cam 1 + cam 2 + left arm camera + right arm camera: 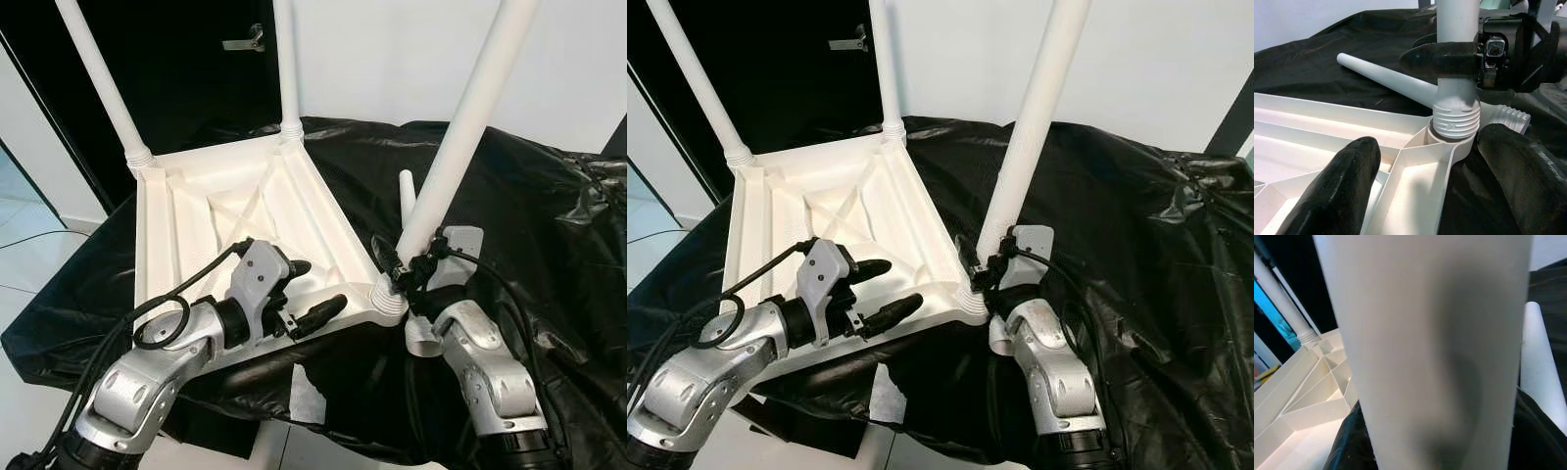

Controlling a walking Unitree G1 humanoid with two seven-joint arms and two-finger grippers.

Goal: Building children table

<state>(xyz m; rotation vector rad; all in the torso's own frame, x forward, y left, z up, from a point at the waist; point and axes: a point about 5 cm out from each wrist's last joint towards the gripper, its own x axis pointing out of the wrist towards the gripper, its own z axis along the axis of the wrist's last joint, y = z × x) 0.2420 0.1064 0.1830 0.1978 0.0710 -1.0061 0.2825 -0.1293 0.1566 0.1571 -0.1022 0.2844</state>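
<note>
Child table (pixel 225 211) lies upside down on a surface draped in black plastic sheet (pixel 529 196), ribbed underside facing up. Two legs already stand in the far corners: far-left leg (pixel 98 78) and far-right leg (pixel 285 64).

Right gripper (pixel 407 266) is at the near-right corner, fingers clenched around the third leg (pixel 460 127) just above its threaded end. That leg leans slightly right and sits in the corner socket (pixel 389 299). Left wrist view adds detail the head views lack: threaded collar (pixel 1455 115) is still partly exposed above the socket rim, so the leg is not fully seated. It also shows one black finger (pixel 1442 58) of the right gripper across the leg.

Left gripper (pixel 312 291) is at the near edge of the table, left of that corner, fingers released and spread. One finger (pixel 294 267) sits over the ribbed underside, the other (pixel 318 313) is outside the near rim. From the head views I cannot tell whether either one touches the plastic.

Fourth leg (pixel 1386 77) lies loose on the sheet to the right of the corner, mostly hidden behind the right gripper in the head views; the left wrist view shows nearly its full length and its threaded end (pixel 1511 119).

Right wrist view is mostly the gripped leg (pixel 1425 347) up close and blurred, with the table ribs (pixel 1308 396) to one side.
</note>
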